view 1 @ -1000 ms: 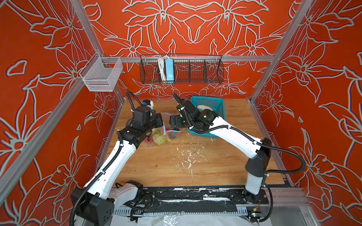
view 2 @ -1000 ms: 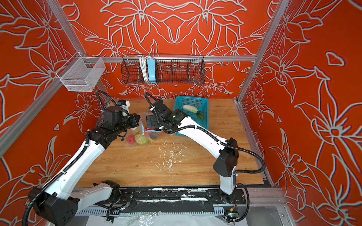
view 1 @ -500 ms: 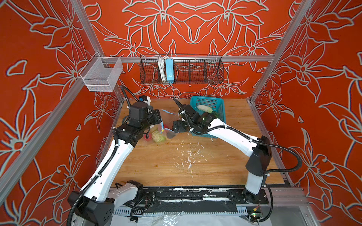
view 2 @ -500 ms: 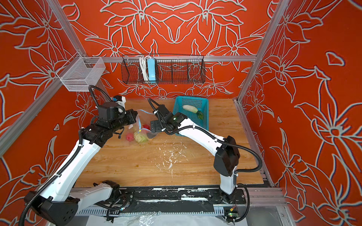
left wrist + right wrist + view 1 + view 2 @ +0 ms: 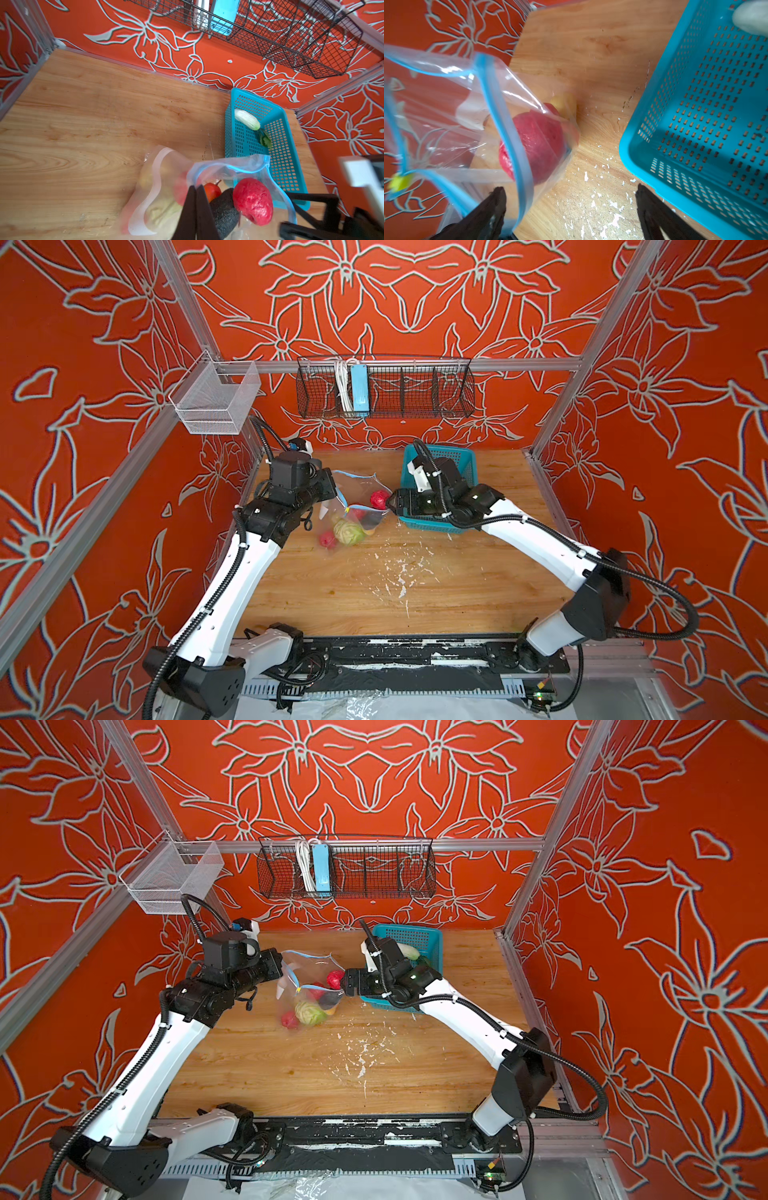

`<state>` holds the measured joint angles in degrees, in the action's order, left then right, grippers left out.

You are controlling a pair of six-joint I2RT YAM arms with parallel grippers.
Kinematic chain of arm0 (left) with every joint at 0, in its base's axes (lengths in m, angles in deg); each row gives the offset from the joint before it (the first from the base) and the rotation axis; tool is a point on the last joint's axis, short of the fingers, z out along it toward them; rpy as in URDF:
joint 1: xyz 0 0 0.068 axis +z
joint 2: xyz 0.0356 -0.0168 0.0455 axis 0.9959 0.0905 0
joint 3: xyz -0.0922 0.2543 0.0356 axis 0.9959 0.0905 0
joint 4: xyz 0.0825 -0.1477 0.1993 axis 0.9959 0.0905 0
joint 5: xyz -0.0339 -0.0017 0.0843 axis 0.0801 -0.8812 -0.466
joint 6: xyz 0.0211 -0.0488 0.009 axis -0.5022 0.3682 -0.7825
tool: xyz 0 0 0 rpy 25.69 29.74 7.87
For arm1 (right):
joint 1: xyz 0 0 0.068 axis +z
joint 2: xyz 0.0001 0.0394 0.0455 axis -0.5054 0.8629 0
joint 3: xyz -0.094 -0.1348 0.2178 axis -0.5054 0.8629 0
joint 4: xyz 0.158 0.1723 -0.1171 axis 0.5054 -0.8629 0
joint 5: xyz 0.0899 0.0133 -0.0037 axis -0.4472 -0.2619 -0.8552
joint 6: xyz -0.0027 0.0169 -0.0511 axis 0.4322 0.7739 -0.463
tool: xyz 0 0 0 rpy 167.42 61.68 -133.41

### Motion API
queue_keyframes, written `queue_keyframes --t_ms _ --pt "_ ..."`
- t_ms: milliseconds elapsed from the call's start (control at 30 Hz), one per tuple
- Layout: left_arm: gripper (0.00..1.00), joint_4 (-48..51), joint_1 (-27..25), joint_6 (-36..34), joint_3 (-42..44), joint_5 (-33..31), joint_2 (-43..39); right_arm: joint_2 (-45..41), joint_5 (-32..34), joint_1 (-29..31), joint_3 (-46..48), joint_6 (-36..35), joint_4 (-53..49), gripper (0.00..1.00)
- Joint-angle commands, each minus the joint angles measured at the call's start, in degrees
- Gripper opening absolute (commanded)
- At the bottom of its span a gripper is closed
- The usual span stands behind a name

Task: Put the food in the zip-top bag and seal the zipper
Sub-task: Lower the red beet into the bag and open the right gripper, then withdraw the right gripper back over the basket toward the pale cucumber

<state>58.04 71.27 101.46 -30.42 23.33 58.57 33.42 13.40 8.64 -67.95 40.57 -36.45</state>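
Note:
The clear zip-top bag [image 5: 360, 489] lies at the back left of the table with its mouth held up and open. My left gripper [image 5: 195, 187] is shut on the mouth edge by the light-blue zipper [image 5: 508, 128], whose yellow slider [image 5: 398, 182] shows at one end. In the bag lie a green cabbage [image 5: 347, 531], a dark avocado [image 5: 225, 209] and red fruits [image 5: 377, 498] [image 5: 289, 1020]. My right gripper [image 5: 569, 193] stands open and empty just right of the mouth, one finger [image 5: 496, 197] against the plastic. A white radish [image 5: 409, 951] lies in the basket.
The teal perforated basket [image 5: 465, 458] stands at the back right, under my right wrist. A black wire rack [image 5: 386, 389] with a light-blue power strip hangs on the back wall, and a white mesh bin [image 5: 216, 400] at the left post. White flecks mark the table's middle.
My right gripper has drawn back to the right from over the bag's mouth, still open. My left arm has shifted back a little with the bag's edge, and the mouth stands wider.

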Motion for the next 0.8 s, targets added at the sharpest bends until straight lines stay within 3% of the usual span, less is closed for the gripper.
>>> queue_keyframes --t_ms 0,233,500,600,767 --pt "0.00 -1.6 0.4 -0.9 -2.5 -2.5 0.6 -1.1 -4.6 -1.2 0.9 -1.9 0.5 0.98" --pt "0.00 -0.1 0.9 -2.9 -6.7 -5.0 3.0 -2.0 -1.9 -3.4 -3.4 -6.7 -6.0 0.98" --pt "0.00 0.1 1.5 -5.5 -9.5 -6.0 4.4 2.1 14.7 -4.1 -11.2 -16.0 -15.0 0.98" --pt "0.00 -1.0 1.6 -4.9 -7.3 -5.1 3.8 2.9 22.6 -4.3 -11.5 -18.0 -13.4 0.98" --pt "0.00 -2.4 1.6 -3.2 -3.5 -2.8 3.6 4.9 25.2 -4.6 -10.5 -26.7 -7.0 0.98"
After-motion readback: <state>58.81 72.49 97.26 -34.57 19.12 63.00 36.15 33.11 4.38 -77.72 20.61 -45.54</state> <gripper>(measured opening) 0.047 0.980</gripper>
